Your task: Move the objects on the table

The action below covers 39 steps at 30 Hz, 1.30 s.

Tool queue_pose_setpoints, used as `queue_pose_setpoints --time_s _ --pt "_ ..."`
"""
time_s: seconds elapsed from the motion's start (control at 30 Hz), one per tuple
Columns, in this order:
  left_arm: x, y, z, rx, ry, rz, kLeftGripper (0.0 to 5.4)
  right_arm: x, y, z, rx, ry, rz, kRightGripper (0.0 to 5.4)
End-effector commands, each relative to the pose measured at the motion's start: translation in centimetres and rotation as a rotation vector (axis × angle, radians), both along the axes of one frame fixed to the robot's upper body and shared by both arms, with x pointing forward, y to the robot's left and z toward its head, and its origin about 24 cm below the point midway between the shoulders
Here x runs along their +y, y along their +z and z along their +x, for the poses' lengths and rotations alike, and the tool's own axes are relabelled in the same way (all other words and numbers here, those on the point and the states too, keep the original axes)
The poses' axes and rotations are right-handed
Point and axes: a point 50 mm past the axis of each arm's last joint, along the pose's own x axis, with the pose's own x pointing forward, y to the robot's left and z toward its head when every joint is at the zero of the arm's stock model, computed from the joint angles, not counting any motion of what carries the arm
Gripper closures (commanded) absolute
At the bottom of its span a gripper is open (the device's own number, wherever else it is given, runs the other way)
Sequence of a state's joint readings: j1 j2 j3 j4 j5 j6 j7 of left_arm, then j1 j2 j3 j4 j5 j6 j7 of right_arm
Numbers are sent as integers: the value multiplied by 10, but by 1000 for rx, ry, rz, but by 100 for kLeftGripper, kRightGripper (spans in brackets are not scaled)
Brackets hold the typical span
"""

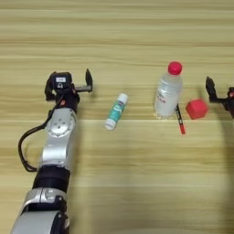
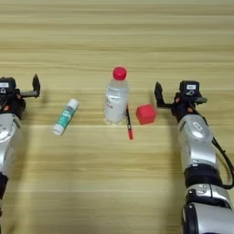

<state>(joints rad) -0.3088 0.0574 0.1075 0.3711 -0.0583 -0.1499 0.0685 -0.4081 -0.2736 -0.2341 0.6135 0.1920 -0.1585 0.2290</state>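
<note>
Layout: the four objects lie in a loose row across the middle of the table (image 1: 137, 27), between the two arms, so either arm seems able to reach its nearer pieces.
Bottle: the small clear bottle (image 2: 116, 98) with its red cap stands upright at the centre of the row, a stable pose, though tall enough that a sideways nudge would probably tip it.
Pen: the thin red pen (image 2: 128, 122) lies flat, its upper end against the bottle's right side at the base, its red tip pointing toward the robot; a pull on the bottle could drag it along.
Cube: the small red cube (image 2: 146, 114) sits flat just right of the bottle and pen, apart from both, and is the object nearest the right arm.
Tube: the slim tube (image 1: 116, 111) lies on its side at a slant, left of the bottle and well apart from it, nearest the left arm; being round, it may roll if pushed.
Left gripper: the left gripper (image 1: 71, 86) hovers left of the tube, forearm stretched forward along the table, black fingers spread wide apart and gripping nothing.
Right gripper: the right gripper (image 2: 176, 96) is level with the cube and just to its right, forearm reaching forward likewise, fingers also spread with nothing between them.
Stage: nothing is grasped, so the moving appears not yet started.
</note>
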Motion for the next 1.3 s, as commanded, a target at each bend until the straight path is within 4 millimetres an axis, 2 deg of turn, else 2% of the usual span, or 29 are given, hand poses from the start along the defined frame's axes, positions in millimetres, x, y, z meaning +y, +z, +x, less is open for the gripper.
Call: queue_pose_setpoints --time_s 0.03,0.4,0.57,0.77,1.3 --pt "3 2 -11 18 26 19 0 1 5 3 -14 9 -10 3" --pt "2 6 -32 54 5 5 0 8 5 3 -20 12 -12 3" --pt "1 -2 -38 106 -2 17 0 11 6 3 -21 12 -12 3" --pt "4 -22 -39 190 16 11 0 14 6 3 -23 13 -12 3" --pt "16 -30 -37 205 60 29 0 16 6 3 -24 14 -12 3"
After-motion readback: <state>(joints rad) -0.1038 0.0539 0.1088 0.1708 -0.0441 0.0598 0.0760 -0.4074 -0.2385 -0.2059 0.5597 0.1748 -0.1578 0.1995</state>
